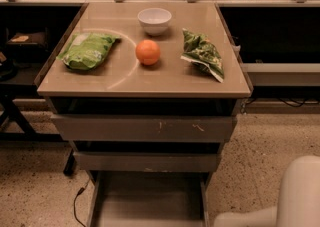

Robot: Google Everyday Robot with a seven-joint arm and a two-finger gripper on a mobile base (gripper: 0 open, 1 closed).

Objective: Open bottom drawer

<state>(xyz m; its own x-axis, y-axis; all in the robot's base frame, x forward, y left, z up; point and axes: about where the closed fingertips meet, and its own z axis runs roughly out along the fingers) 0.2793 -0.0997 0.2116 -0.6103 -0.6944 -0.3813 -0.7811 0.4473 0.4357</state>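
Bottom drawer [149,200] lowest in stack, under two wider fronts. Tray already stands out toward camera, floor exposed. Gripper out of view below frame edge, past white arm [295,196] at lower right — claw state cannot be told. Judgement: any remaining pull should run straight outward and level, so thin side walls don't bind.

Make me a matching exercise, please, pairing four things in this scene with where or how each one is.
1. white bowl
2. orange
3. bottom drawer
4. gripper

A. pulled out
B. out of view; only the arm shows at lower right
C. at the back of the tabletop
D. between the light green bag and the dark green bag

Pairs: 1-C, 2-D, 3-A, 4-B
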